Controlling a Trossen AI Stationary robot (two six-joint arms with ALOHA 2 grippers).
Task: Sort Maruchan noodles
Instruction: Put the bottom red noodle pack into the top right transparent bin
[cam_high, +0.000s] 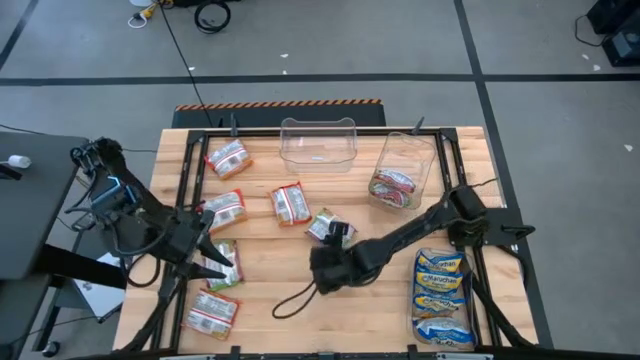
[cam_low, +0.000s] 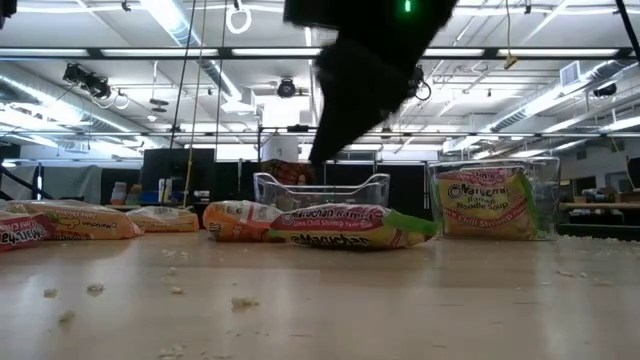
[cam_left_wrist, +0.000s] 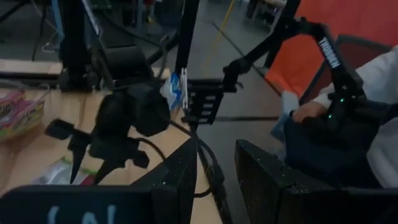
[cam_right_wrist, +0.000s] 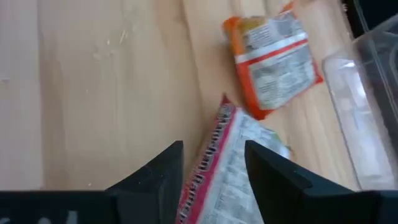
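Observation:
Maruchan noodle packets lie flat on the wooden table (cam_high: 300, 270). Red-and-white ones (cam_high: 228, 158) (cam_high: 290, 203) lie at the left and middle, and a green-and-white one (cam_high: 225, 265) lies at the near left. My right gripper (cam_right_wrist: 214, 162) is open over another green-and-white packet (cam_right_wrist: 217, 168) at the table's middle (cam_high: 328, 228). Its fingers slant down on either side of that packet's near end. In the low view they (cam_low: 320, 150) stand above the packet (cam_low: 350, 225). My left gripper (cam_left_wrist: 214, 155) is open and holds nothing; it sits over the near left (cam_high: 210, 258).
An empty clear bin (cam_high: 318, 143) stands at the far middle. A second bin (cam_high: 405, 170) to its right holds two packets. Blue-and-yellow packets (cam_high: 442, 295) are stacked at the near right. A black cable loop (cam_high: 295, 302) hangs from my right gripper. A person sits beyond the table (cam_left_wrist: 373, 93).

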